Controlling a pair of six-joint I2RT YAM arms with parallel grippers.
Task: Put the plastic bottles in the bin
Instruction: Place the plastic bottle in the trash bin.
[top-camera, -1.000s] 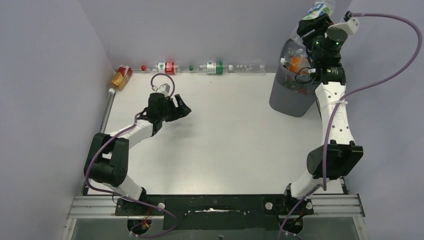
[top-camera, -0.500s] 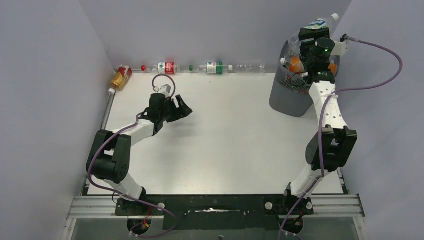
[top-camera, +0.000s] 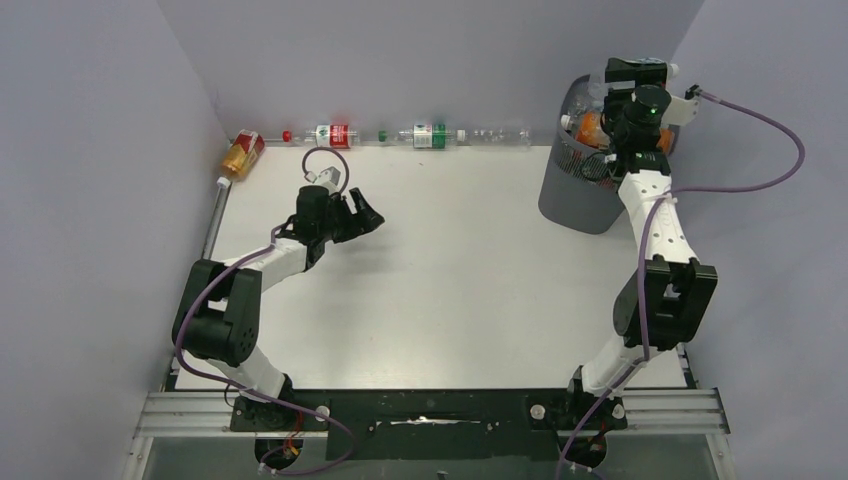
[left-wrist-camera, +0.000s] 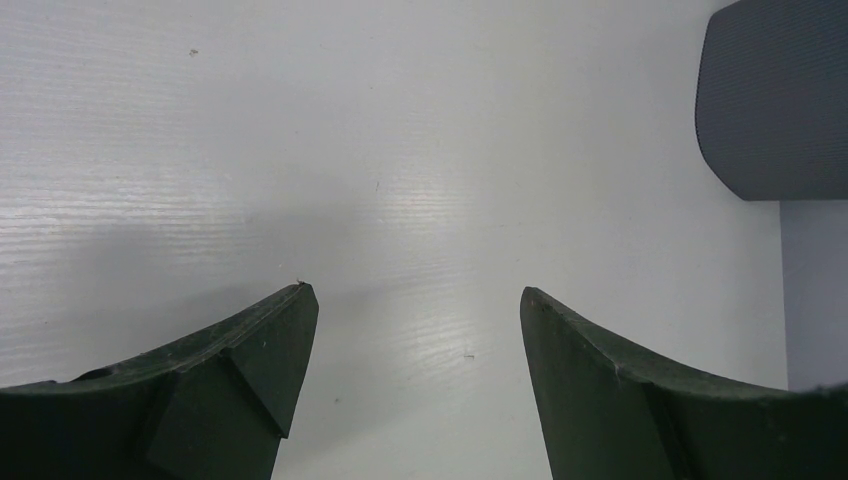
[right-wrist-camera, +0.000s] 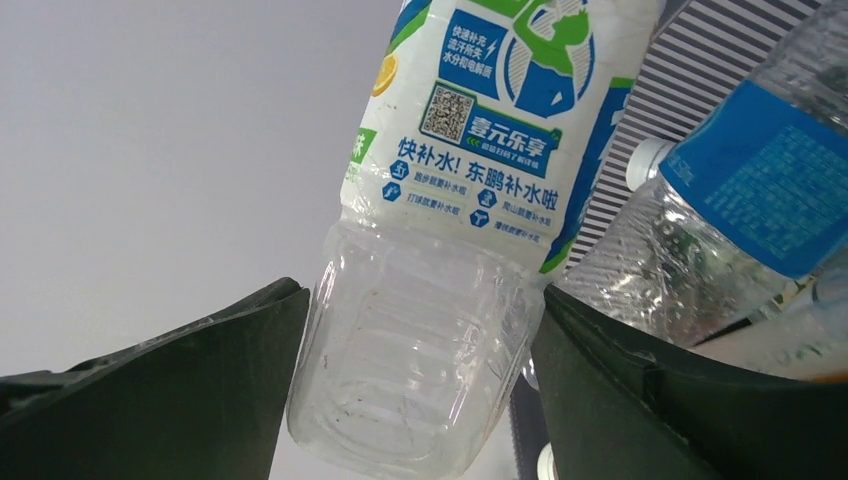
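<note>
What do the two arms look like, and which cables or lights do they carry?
The left arm and right arm have white rounded links and black joint blocks. A purple cable runs along each. The fingers are dark green, curved and tapered. A green light glows on the right wrist.

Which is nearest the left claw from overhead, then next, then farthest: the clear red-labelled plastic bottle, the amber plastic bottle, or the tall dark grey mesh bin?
From the left claw, top view:
1. clear red-labelled plastic bottle, at the back, just beyond it.
2. amber plastic bottle, far-left corner.
3. tall dark grey mesh bin, far right.
</note>
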